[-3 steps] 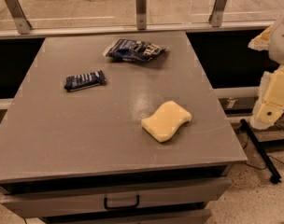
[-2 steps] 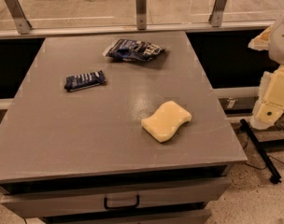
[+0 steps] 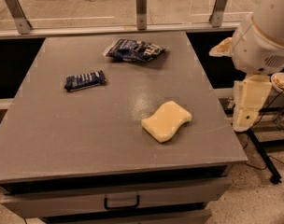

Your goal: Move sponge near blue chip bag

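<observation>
Wavy-edged pale-yellow foam sponge lies front-rt on smooth grey desk; crumpled-foil blue chip bag at rear (print unreadable), well apart. Gripper hangs off desk's rt edge; it's open.

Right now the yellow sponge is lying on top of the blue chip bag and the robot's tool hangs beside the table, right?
Not quite. The camera view shows the sponge lying on the bare table, well apart from the blue chip bag near the far edge. The tool does hang beside the table.
</observation>
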### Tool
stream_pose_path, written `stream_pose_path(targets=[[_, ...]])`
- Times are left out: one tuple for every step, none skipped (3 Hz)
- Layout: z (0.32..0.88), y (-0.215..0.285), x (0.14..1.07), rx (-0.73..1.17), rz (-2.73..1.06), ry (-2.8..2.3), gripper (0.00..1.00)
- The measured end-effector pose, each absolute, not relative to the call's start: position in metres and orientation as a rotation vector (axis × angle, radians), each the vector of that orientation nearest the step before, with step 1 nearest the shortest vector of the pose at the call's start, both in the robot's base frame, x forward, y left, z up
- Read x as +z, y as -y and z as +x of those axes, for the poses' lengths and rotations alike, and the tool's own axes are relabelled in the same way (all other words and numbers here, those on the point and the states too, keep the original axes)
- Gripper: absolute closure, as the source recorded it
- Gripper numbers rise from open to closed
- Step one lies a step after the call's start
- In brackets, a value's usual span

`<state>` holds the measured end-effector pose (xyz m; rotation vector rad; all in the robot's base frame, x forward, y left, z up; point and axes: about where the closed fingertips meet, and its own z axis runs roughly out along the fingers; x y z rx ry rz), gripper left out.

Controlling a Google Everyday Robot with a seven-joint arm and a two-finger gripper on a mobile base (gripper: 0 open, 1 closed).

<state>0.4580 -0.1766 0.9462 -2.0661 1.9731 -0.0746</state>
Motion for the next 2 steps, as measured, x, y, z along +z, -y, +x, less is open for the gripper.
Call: stream_pose_path(targets=[[0.469, 0.149, 0.908, -0.109, -2.28, -1.744, 0.0], [0.472, 0.12, 0.867, -0.099, -2.465, -1.532, 0.0]])
